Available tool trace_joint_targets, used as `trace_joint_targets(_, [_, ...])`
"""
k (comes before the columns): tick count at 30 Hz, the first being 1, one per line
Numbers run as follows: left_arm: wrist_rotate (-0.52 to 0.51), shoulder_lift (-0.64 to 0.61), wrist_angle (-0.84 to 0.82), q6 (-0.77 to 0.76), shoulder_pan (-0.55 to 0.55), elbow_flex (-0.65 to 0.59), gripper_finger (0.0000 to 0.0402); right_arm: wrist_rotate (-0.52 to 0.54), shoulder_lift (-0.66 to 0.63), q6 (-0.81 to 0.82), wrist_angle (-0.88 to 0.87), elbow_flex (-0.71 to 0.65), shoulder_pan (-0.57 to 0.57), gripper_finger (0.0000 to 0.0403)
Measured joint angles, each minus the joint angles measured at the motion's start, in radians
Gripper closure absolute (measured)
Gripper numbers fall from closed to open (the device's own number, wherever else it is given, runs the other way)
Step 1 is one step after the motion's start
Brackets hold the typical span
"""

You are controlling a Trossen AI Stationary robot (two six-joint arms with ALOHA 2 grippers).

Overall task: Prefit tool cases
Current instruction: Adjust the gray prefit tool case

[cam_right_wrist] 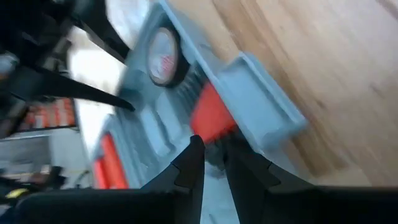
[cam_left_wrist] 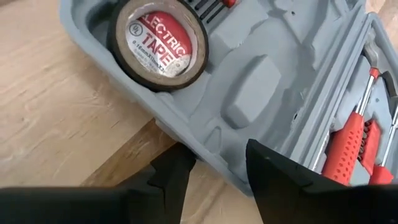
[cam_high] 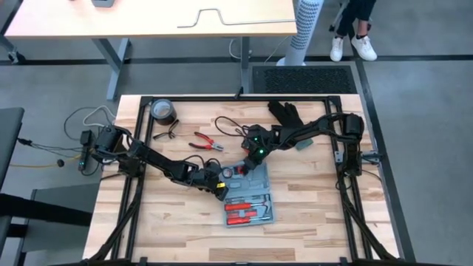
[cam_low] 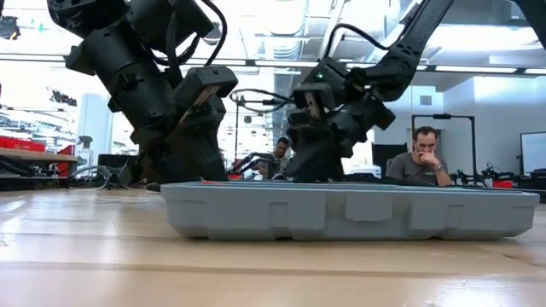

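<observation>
**Two arms close in on an open tool case at mid-tabletop**

The blue-grey tool case [cam_high: 247, 198] lies open and flat near the middle of the wooden tabletop [cam_high: 318, 214], its moulded recesses facing up so tools can be dropped straight in. Red-handled tools [cam_high: 240, 207] already fill the half nearer the front edge. A roll of electrical tape [cam_left_wrist: 159, 42] sits in a round recess of the other half.

The left tool [cam_left_wrist: 214, 169] hovers at the case's side wall, fingers moderately spread and empty, one to each side of the rim; it looks placed to steady or nudge the case. The right tool [cam_right_wrist: 213, 163] reaches in over the far end with fingers drawn narrow around something red [cam_right_wrist: 211, 115], probably a tool being seated, though the grip itself cannot be made out.

Loose pliers [cam_high: 209, 143], a second tape roll [cam_high: 163, 112] and a black glove [cam_high: 286, 112] wait toward the far side, apparently next in line.
</observation>
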Motion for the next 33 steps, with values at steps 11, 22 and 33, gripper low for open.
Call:
trace_joint_targets(11, [0.004, 0.064, 0.102, -0.003, 0.021, 0.002, 0.0251, -0.132, 0.002, 0.033, 0.077, 0.0, 0.0, 0.0326])
trace_joint_targets(22, [0.021, 0.062, 0.101, -0.001, 0.021, 0.002, 0.0251, 0.284, -0.205, -0.184, -0.428, 0.001, -0.023, 0.0326])
trace_joint_targets(33, [0.038, 0.062, 0.118, -0.007, 0.02, 0.0, 0.0251, 0.366, -0.198, -0.181, -0.432, 0.001, 0.048, 0.0398])
